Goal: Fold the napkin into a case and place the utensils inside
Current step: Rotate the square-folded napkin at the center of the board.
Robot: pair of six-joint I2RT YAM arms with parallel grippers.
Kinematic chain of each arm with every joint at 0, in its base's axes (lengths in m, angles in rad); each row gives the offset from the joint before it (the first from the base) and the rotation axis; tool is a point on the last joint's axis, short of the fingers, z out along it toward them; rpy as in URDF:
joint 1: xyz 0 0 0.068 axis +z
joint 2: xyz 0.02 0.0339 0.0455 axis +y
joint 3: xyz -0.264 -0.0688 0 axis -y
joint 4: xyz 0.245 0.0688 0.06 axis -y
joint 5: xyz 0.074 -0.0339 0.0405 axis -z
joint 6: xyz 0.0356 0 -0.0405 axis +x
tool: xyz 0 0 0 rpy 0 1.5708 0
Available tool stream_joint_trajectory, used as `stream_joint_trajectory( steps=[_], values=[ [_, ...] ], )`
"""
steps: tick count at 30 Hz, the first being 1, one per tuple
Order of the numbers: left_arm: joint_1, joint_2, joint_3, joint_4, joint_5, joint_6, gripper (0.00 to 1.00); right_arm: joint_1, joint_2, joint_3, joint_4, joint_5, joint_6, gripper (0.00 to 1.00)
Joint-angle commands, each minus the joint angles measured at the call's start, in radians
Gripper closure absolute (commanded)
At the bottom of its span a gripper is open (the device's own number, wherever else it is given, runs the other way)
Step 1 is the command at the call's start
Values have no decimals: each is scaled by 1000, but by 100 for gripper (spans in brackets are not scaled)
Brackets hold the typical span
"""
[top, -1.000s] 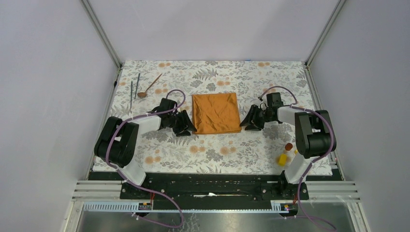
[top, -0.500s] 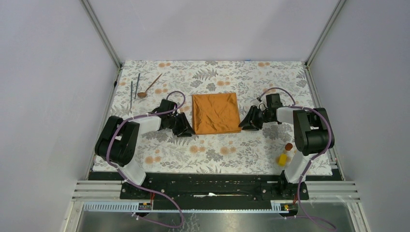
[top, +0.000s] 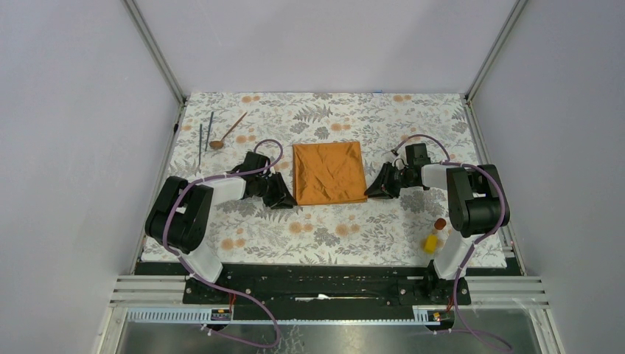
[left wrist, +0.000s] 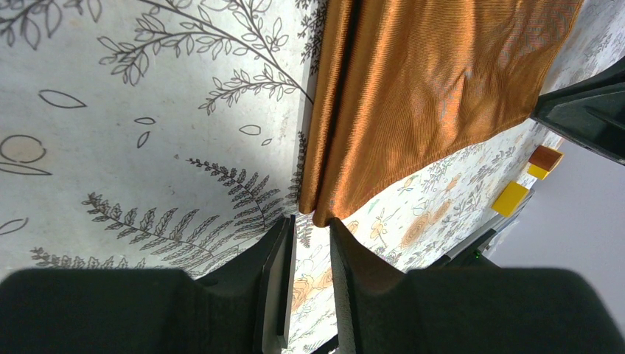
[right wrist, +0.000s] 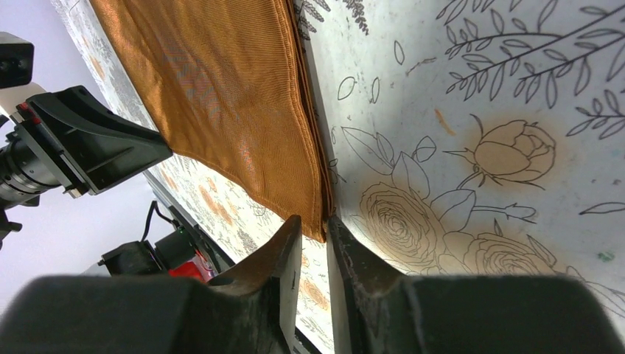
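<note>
The napkin (top: 329, 173) is lying flat in the middle of the desk, on the floral tablecloth (top: 332, 228), and both wrist views are showing doubled layers along its side edges. I am keeping the left arm (top: 221, 188) low at the napkin's near left corner. The left jaws are standing narrowly spread, with a slit of tablecloth showing between them, and the cloth's corner is sitting right at the mouth of that slit. I cannot tell whether the fingertips (left wrist: 284, 240) are touching the cloth. The right arm (top: 442, 175) is sitting the same way at the near right corner, where the right jaws are likewise standing slightly apart. The corner tip is reaching just between them and is not visibly pinched. Further out, the spoon (top: 227, 131) is lying at an angle near the far left corner of the desk. The two rods (top: 205, 134) are lying side by side just left of it, and all three are well apart from the napkin. A yellow block (top: 429, 243) and a brown block (top: 440, 223) are sitting near the right arm's base.
</note>
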Motion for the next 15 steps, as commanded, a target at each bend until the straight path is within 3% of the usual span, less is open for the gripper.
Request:
stream_joint_trajectory(
  steps=[1,8,15],
  values=[
    [-3,34,-38,-25,-69,33,71,-1,-26,3,17,-43,9,77],
    [-3,39,-41,-24,-75,34,72,-1,-47,6,16,-57,17,92],
    [-3,42,-46,-24,-75,35,73,1,-61,29,-13,-60,9,91]
  ],
)
